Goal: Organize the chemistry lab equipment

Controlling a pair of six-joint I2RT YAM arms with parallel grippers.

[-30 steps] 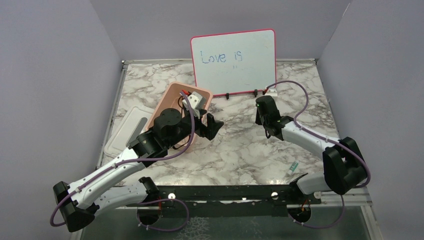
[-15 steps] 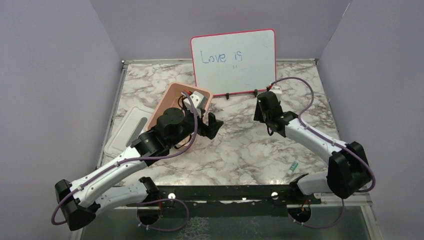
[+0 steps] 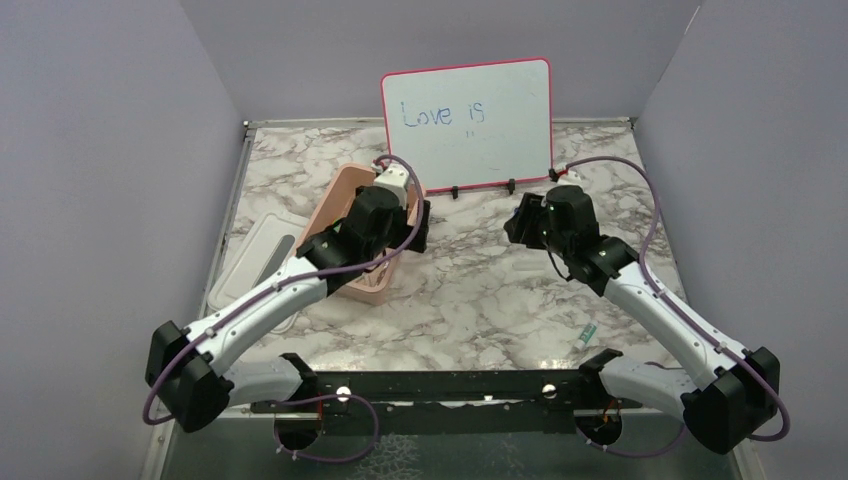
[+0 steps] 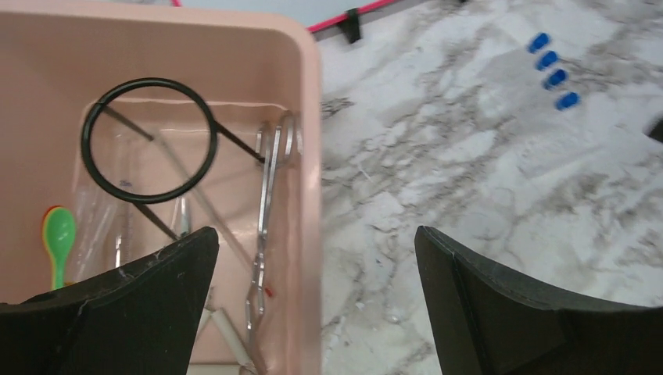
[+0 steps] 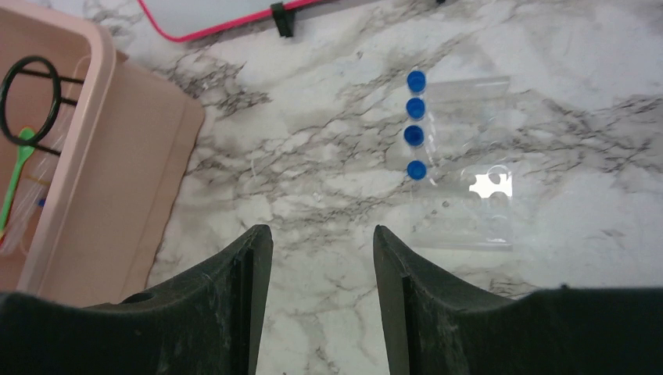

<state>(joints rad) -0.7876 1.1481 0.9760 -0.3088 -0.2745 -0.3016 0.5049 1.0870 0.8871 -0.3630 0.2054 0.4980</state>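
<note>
Left pincer (image 4: 314, 238): released, spread wide, empty, over right wall of pink tub (image 4: 309, 117).
Right pincer (image 5: 320, 234): released, empty, above tabletop (image 5: 313, 156).
Inside tub: black ring stand (image 4: 147, 200), thin tongs (image 4: 264, 219), green-handled tool (image 4: 58, 234).
Blue-capped tubes (image 5: 413, 135): four in a row on tabletop, toward far edge, outside tub.

A pink tub (image 4: 311, 117), a black wire ring stand (image 4: 213, 141), a green-handled tool (image 4: 59, 234) and blue tube caps (image 5: 415, 107) are seen against grey-veined white marble (image 5: 328, 203).
</note>
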